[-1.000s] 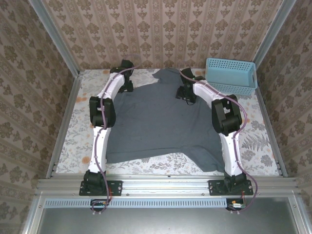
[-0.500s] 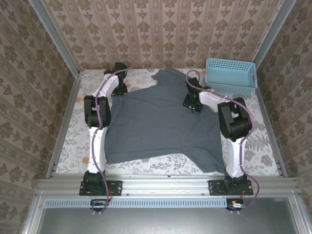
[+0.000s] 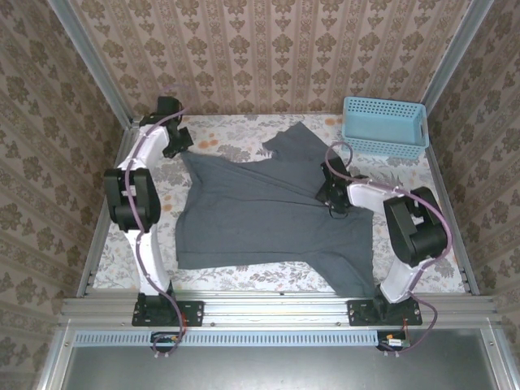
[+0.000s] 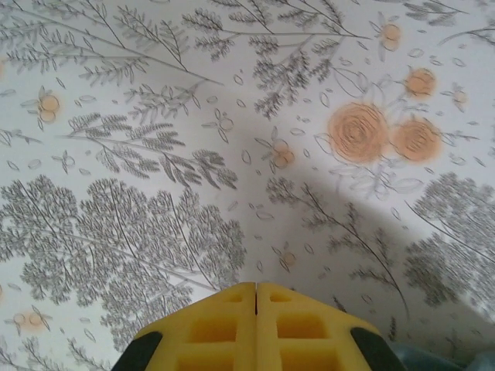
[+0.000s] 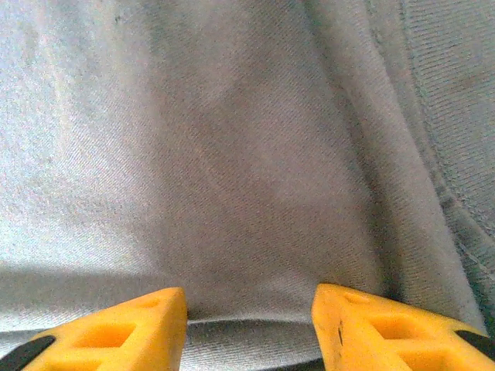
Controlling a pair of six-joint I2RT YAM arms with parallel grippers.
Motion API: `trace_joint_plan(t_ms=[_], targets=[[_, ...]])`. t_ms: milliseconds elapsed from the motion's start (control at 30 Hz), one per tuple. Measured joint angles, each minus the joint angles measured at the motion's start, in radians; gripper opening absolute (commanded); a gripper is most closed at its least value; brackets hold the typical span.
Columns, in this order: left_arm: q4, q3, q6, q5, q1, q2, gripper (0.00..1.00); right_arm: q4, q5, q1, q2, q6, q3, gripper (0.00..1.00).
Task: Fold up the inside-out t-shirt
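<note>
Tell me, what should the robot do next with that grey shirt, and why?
Probably close the right gripper on the cloth. Its fingers stand apart, low on the t-shirt with fabric between them, while the left gripper is shut near the shirt's far left corner, which stretches toward it. A grip on both sides would likely let the arms lift and fold.
</note>
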Motion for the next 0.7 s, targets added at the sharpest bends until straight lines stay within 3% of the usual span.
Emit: trace_joint_plan(t_ms=[167, 333, 500, 700], targets=[[0.129, -0.259, -0.054, 0.107, 0.013, -0.152, 0.00, -0.016, 0.056, 0.085, -0.136, 0.052, -0.143, 0.51], [0.240, -0.468, -0.102, 0.203, 0.045, -0.318, 0.00, -0.124, 0.134, 0.126, -0.205, -0.007, -0.133, 0.56], [0.381, -0.676, -0.176, 0.285, 0.037, -0.499, 0.00, -0.186, 0.184, 0.109, -0.152, -0.156, 0.118, 0.58], [0.458, -0.836, -0.222, 0.325, 0.019, -0.571, 0.00, -0.218, 0.162, 0.056, 0.190, -0.312, 0.611, 0.59]])
